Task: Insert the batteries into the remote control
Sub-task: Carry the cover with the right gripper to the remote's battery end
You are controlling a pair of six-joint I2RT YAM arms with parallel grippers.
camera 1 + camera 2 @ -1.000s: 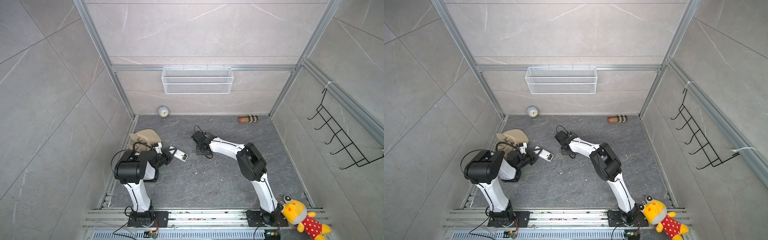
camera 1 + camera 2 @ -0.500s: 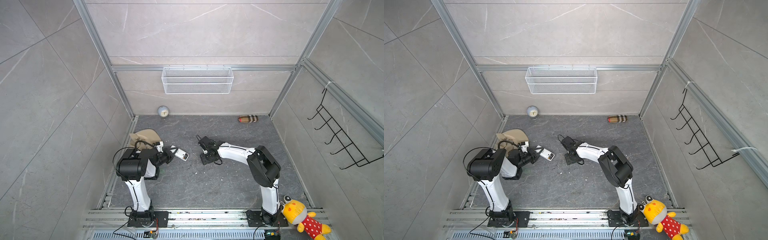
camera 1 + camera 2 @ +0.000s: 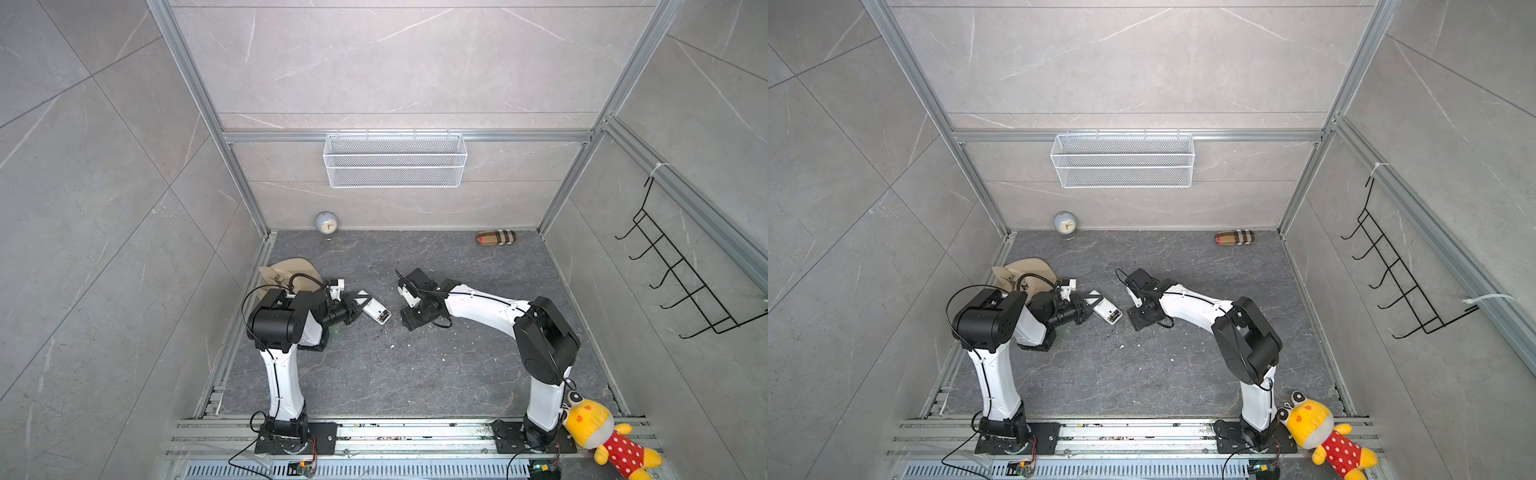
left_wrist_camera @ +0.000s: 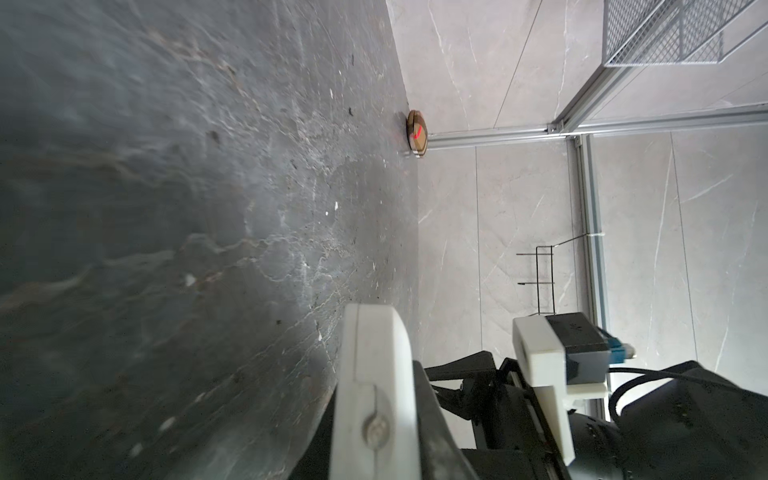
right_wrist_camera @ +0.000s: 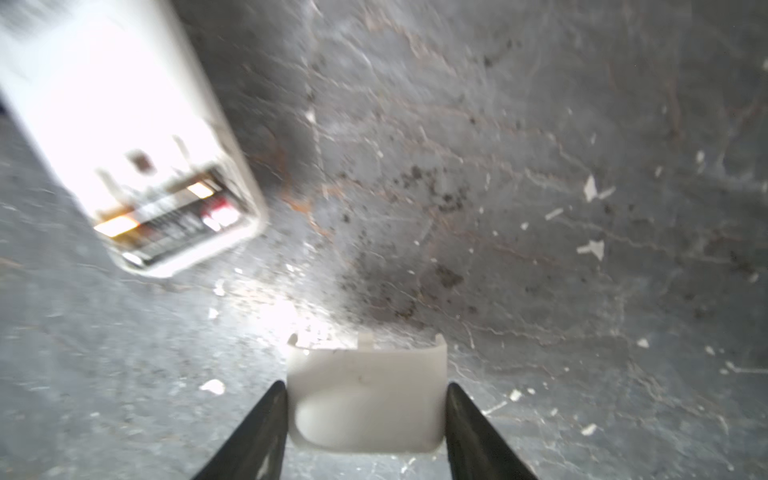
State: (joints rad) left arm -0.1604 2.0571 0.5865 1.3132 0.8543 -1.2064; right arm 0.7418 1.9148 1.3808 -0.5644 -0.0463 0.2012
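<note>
The white remote control (image 3: pixel 374 309) (image 3: pixel 1106 309) lies back up over the dark floor, and my left gripper (image 3: pixel 357 305) (image 3: pixel 1088 305) is shut on one end of it. In the left wrist view I see it edge-on (image 4: pixel 374 365) between the dark fingers (image 4: pixel 434 419). Its far end is an open compartment with the dark, gold-glinting batteries (image 5: pixel 174 220) inside. A short way to its right, my right gripper (image 3: pixel 409 321) (image 3: pixel 1138 320) (image 5: pixel 365 386) points down at the floor. It is shut on the white rectangular battery cover (image 5: pixel 365 395), gripping its two sides.
A beige cap (image 3: pixel 286 270) lies behind the left arm. A small clock (image 3: pixel 327 223) and a plaid case (image 3: pixel 496 237) stand at the back wall under a wire basket (image 3: pixel 395 160). White specks (image 5: pixel 590 187) litter the floor. A plush toy (image 3: pixel 602 432) sits front right.
The right gripper has moved from farther back toward the front, holding the cover, and now hangs just right of the remote's open end. The left gripper and remote have moved a little to the right.
</note>
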